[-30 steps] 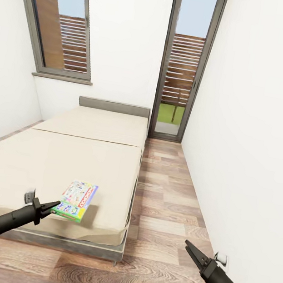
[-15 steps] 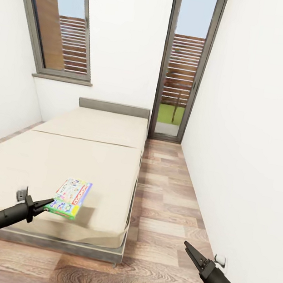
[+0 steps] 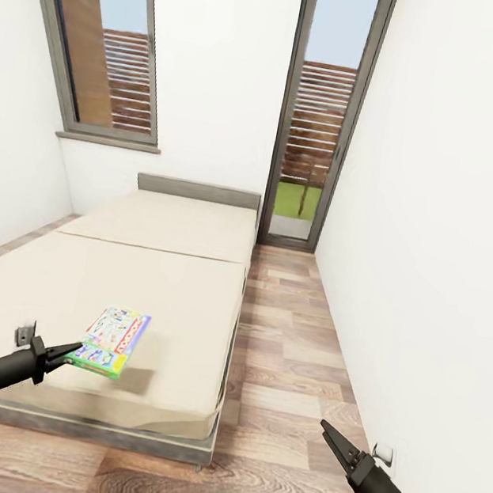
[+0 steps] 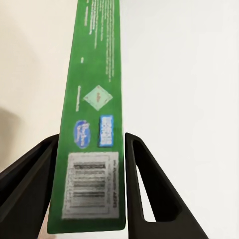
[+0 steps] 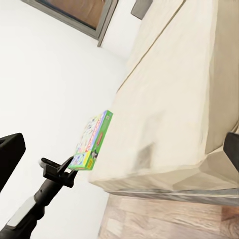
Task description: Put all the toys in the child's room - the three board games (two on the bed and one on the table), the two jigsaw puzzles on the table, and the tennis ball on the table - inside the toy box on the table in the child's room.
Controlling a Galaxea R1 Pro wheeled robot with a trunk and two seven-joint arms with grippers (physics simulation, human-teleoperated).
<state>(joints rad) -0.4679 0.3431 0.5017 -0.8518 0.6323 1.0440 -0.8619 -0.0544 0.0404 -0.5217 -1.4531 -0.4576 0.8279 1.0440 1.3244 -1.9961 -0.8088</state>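
A colourful board game (image 3: 113, 332) with a green edge hangs just above the foot end of the beige bed (image 3: 153, 279), casting a shadow on the mattress. My left gripper (image 3: 68, 353) is shut on its near edge. In the left wrist view the green barcoded side of the board game (image 4: 94, 124) sits between the two black fingers (image 4: 149, 189). The right wrist view shows the board game (image 5: 92, 139) held by the left gripper (image 5: 67, 167) beside the bed (image 5: 184, 99). My right gripper (image 3: 326, 430) hangs open over the wooden floor, holding nothing.
The bed takes up the left of the narrow room; a strip of wooden floor (image 3: 285, 349) runs between it and the right wall to a glass door (image 3: 318, 130). A window (image 3: 105, 38) is at the back left. My right arm sits low on the right.
My left gripper has drawn back to the left with the board game in it. The view has shifted slightly. The right arm has barely moved.
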